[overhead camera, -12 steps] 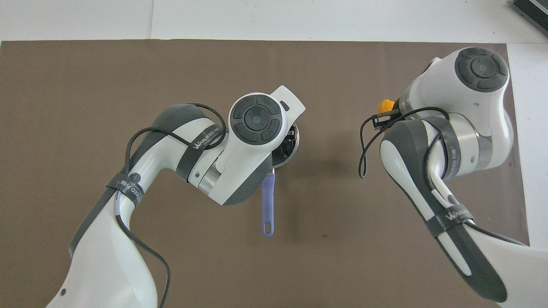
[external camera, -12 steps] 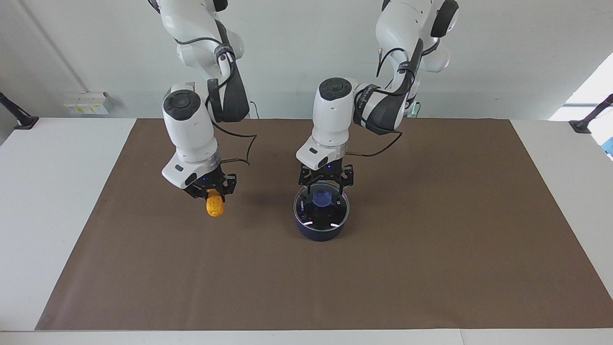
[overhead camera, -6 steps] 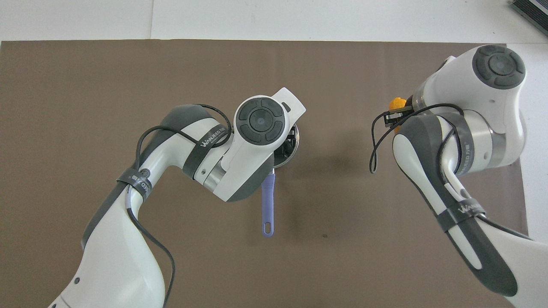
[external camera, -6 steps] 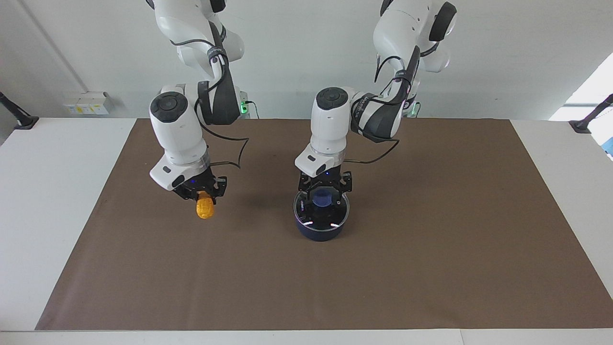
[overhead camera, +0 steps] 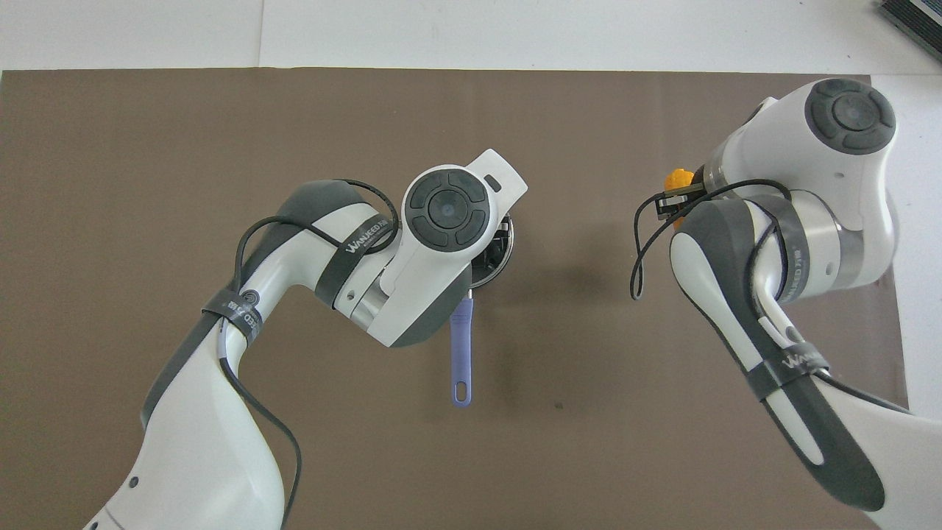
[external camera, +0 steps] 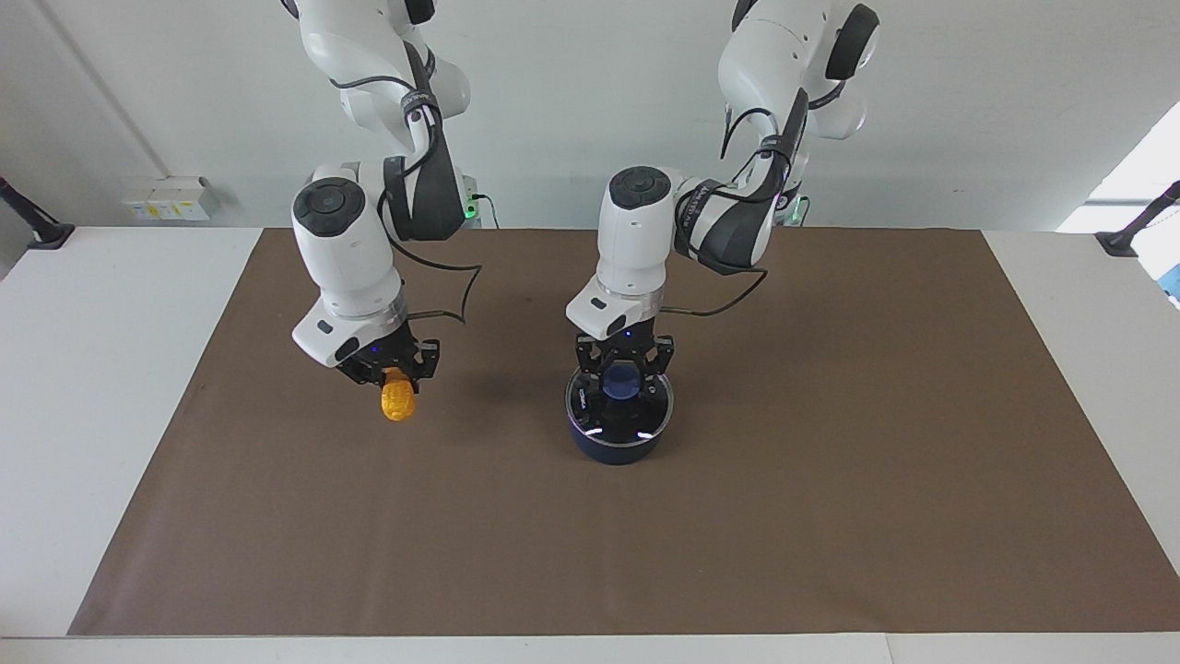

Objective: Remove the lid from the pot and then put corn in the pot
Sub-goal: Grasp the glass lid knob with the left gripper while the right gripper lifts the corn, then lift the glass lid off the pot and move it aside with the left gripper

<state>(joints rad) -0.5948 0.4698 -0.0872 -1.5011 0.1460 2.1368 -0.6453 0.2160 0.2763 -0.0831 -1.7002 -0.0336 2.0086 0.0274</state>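
The navy pot stands mid-mat with the glass lid on it. Its blue handle points toward the robots. My left gripper is down on the lid, its fingers against either side of the blue knob. In the overhead view the left arm hides most of the lid. My right gripper is shut on the top of the orange corn. It holds the corn upright well above the mat, beside the pot toward the right arm's end. The corn's tip shows in the overhead view.
A brown mat covers most of the white table. A cable loop hangs from the right arm, and another from the left arm. A dark object lies at the table's corner.
The right gripper with the corn stayed nearly still beside the pot. The left gripper settled lower on the lid and its fingers drew in around the knob.
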